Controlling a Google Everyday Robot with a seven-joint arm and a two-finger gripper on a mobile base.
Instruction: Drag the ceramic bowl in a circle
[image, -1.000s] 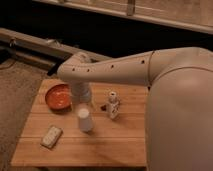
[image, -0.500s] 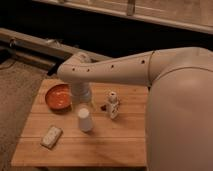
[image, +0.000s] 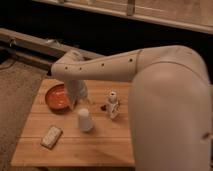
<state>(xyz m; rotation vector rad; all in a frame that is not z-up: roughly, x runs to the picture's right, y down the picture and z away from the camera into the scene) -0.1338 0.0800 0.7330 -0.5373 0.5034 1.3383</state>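
The ceramic bowl (image: 56, 97) is round, shallow and orange-red, and sits at the back left of the wooden table (image: 70, 147). My arm reaches in from the right and bends down over the table. My gripper (image: 76, 102) hangs at the bowl's right rim, just behind the white cup (image: 85, 120). The arm hides part of the bowl's right edge.
A small white bottle-like figure (image: 113, 103) stands right of the gripper. A pale wrapped snack bar (image: 51, 136) lies at the front left. The table's left edge drops to a carpeted floor (image: 15, 105). A dark wall and rail run behind.
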